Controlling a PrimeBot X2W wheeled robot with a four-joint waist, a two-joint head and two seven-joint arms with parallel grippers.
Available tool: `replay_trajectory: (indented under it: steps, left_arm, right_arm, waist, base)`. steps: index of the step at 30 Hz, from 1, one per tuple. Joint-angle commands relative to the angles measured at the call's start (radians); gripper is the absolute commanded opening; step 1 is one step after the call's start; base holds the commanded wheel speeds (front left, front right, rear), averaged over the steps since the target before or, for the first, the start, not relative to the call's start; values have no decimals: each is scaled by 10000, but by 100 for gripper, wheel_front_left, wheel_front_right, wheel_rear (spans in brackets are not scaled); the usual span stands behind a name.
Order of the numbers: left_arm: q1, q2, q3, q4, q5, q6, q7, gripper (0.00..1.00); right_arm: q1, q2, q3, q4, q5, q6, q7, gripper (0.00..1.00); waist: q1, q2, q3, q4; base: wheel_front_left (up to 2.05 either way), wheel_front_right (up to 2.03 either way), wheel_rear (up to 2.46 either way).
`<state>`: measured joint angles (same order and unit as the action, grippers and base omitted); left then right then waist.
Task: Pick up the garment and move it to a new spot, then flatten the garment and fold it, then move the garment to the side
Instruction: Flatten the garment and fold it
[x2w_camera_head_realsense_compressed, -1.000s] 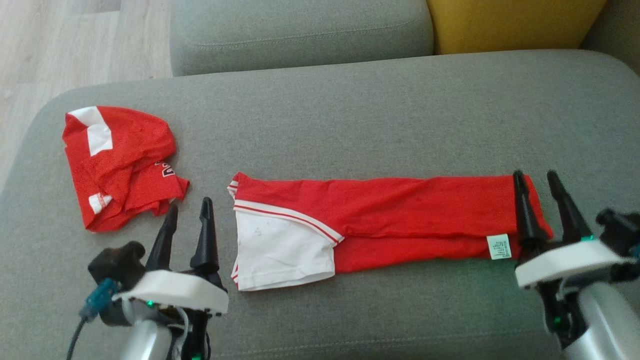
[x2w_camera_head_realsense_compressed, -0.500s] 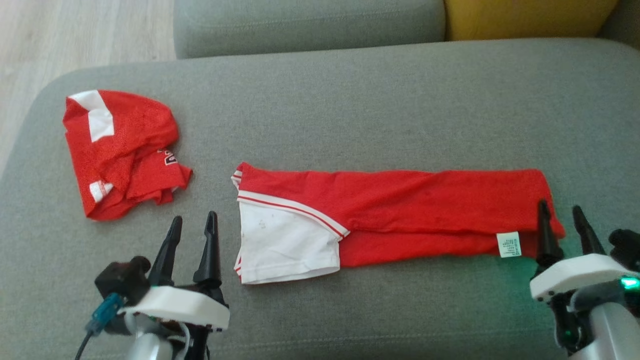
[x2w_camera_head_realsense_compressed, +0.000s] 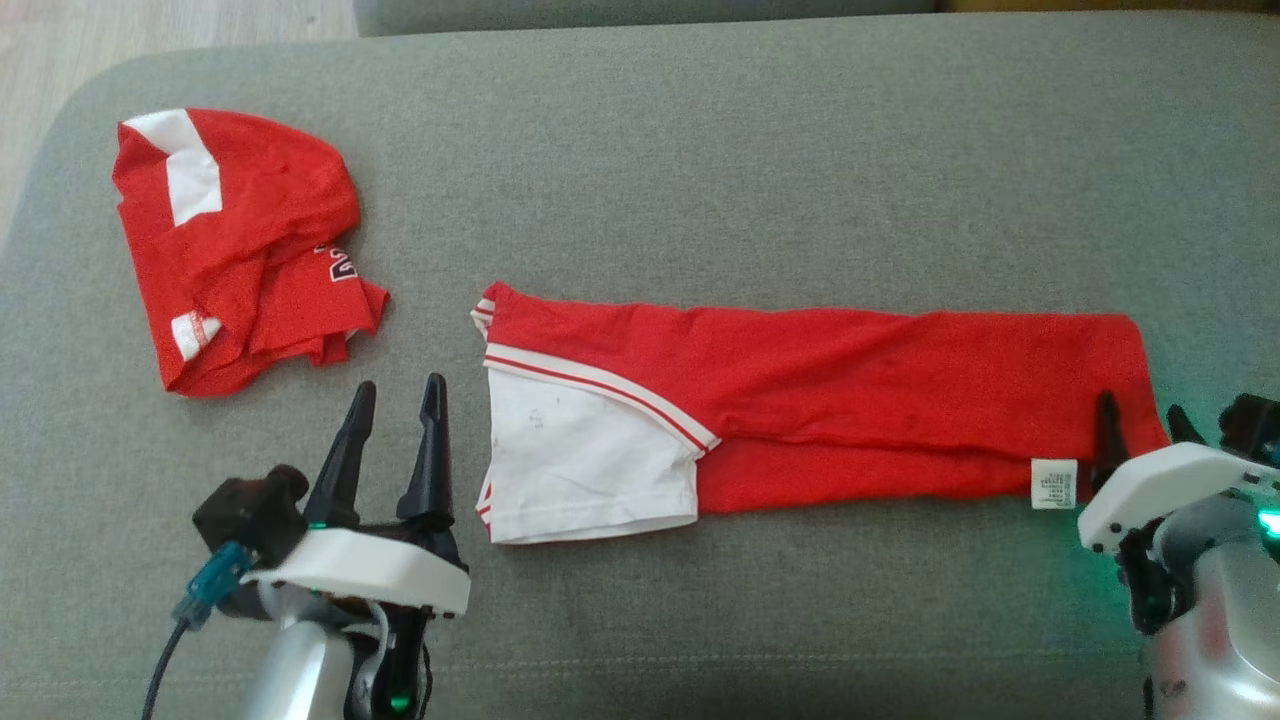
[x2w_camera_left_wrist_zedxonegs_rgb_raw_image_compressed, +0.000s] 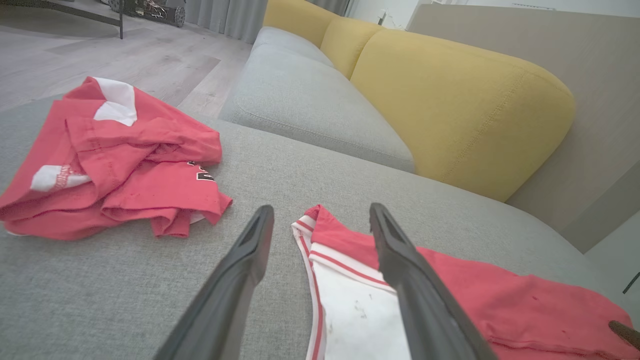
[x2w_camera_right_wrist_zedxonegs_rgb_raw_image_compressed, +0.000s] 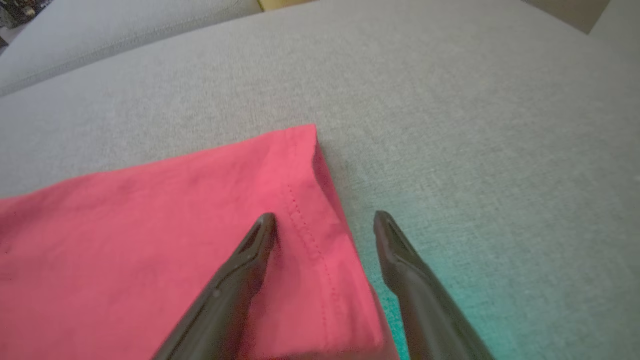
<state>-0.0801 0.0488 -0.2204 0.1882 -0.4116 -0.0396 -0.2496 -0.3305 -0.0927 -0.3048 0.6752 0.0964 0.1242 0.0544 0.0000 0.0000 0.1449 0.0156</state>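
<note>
Since the garment (x2w_camera_head_realsense_compressed: 800, 400) lies flat on the sofa cushion (x2w_camera_head_realsense_compressed: 700, 150), folded into 1 long strip, you've prob got another fold + the move aside left. Left tool (x2w_camera_head_realsense_compressed: 399, 382) and right tool (x2w_camera_right_wrist_zedxonegs_rgb_raw_image_compressed: 325, 216) both gape empty, 1 per end.

The print on the small white care label (x2w_camera_head_realsense_compressed: 1054, 484) of the long folded red-and-white garment (x2w_camera_head_realsense_compressed: 850, 370) is too small to read. The dark lettering (x2w_camera_head_realsense_compressed: 343, 265) on the crumpled red-and-white jersey (x2w_camera_head_realsense_compressed: 240, 250) is half tucked under a fold. The right gripper (x2w_camera_head_realsense_compressed: 1140, 405) has its jaws mostly hidden behind its white housing (x2w_camera_head_realsense_compressed: 1150, 480). In the right wrist view the garment runs off the left and bottom edges.
</note>
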Motion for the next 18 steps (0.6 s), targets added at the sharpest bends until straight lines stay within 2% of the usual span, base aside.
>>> replay_trajectory:
  steps: [1,9,14,15,16,18]
  left_arm:
    - [-452,16,274,-332,-80,36,-122,100]
    - [-682,15,307,-386,-106,77,-122,100]
    - [-792,15,329,-380,-58,84,-122,100]
    - [-804,15,357,-374,-56,90,-122,100]
    - [-811,15,384,-369,-56,95,-122,100]
    - [-809,15,439,-358,-52,100,-122,100]
  right_arm:
    - [-431,26,139,-113,-250,65,92,100]
    - [-896,99,22,650,-790,65,650,100]
    - [-1059,198,-69,1000,-558,65,973,100]
    - [-1095,239,-38,1062,-346,65,1066,21]
    - [-1127,274,53,1074,-136,65,1113,0]
    - [-1126,307,264,1046,119,65,1184,0]
  waist:
    - [0,0,70,31]
    - [0,0,319,74]
    - [0,0,342,86]
    - [0,0,322,85]
    - [0,0,297,80]
    - [0,0,233,60]
  base:
    - [0,0,0]
    - [0,0,0]
    - [0,0,0]
    - [0,0,0]
    - [0,0,0]
    - [0,0,0]
